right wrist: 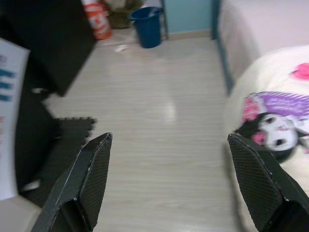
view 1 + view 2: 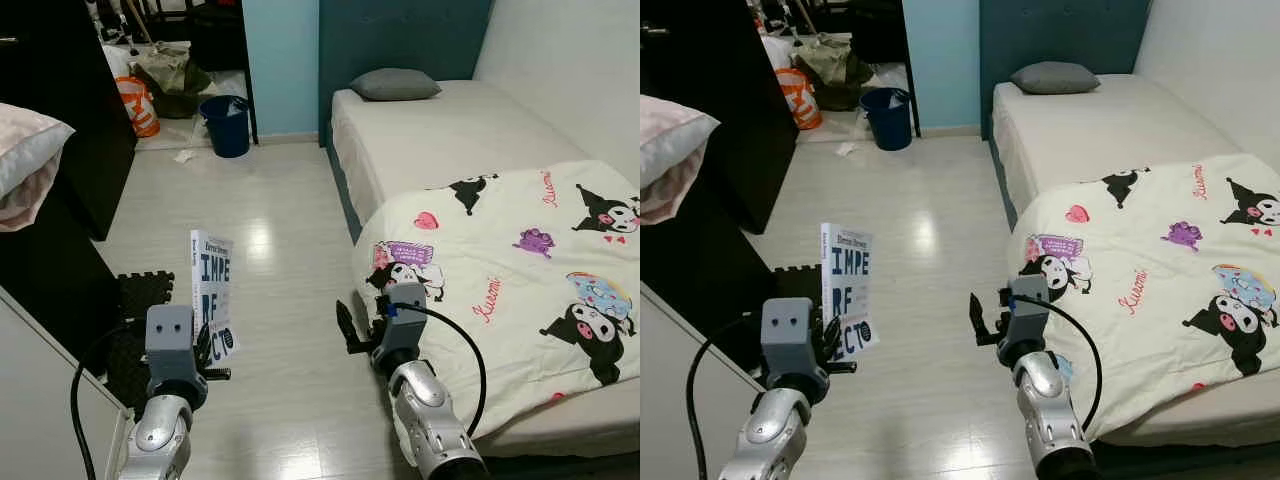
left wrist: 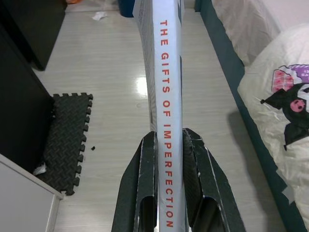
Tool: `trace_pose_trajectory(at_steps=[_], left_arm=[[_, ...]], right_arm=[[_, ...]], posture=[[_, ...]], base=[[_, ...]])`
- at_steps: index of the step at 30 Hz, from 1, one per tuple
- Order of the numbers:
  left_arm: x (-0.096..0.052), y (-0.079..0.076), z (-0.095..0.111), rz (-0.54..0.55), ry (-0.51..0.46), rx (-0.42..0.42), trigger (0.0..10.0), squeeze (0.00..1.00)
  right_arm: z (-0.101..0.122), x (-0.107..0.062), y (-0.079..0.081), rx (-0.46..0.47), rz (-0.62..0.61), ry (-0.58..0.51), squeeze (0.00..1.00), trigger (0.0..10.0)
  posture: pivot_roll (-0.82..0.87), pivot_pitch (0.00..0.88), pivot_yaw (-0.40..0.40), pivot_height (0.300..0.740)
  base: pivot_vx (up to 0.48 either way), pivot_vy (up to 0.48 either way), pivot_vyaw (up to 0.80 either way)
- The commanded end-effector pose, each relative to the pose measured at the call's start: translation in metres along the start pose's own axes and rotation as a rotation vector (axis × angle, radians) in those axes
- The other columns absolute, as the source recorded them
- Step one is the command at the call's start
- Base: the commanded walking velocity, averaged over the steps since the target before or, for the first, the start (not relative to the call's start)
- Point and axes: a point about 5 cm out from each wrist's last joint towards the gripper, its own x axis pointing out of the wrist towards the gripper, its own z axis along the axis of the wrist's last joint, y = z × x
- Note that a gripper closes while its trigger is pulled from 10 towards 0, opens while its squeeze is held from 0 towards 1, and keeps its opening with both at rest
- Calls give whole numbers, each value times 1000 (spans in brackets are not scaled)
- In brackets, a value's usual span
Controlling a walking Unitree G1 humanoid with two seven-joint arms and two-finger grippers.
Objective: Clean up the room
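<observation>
Pale wood-plank floor runs from the robot up to a light blue wall. A single bed with a dark teal frame stands along the robot's right; a cream cartoon-print blanket covers its near half and a grey pillow lies at the far end. Black cabinets line the left side. A dark blue plastic bucket sits on the floor by the far wall, with an orange-and-white bag to its left. A black interlocking foam mat lies on the floor beside the cabinets.

The white paperback book with teal cover lettering is held upright above the floor at front left. The left gripper is clenched on its lower end: the white spine with red lettering sits between the two black fingers, one pressed against each cover.

The right gripper hangs over the floor just beside the blanket edge, fingers spread wide, grasping nothing.
</observation>
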Motion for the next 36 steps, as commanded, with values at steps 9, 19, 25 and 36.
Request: trace_pose_trajectory(at_steps=[9, 19, 25, 36], left_arm=[[1, 6, 3, 40, -45, -7, 10000, 0], [0, 7, 3, 49, -53, -9, 10000, 0], [-1, 8, 3, 53, -56, -10, 10000, 0], [-2, 9, 4, 55, -57, -8, 10000, 0]], right_arm=[[0, -1, -10, -13, -44, -10, 0, 10000], [-1, -1, -4, -2, -23, -13, 0, 10000], [-2, -1, -3, 2, -18, -14, 0, 10000], [-2, -1, -1, 7, -9, -16, 0, 10000]], posture=[[62, 138, 0, 740], [64, 140, -4, 740], [65, 142, -3, 740], [67, 145, -2, 740]], base=[[316, 0, 0], [345, 0, 0], [345, 0, 0], [345, 0, 0]])
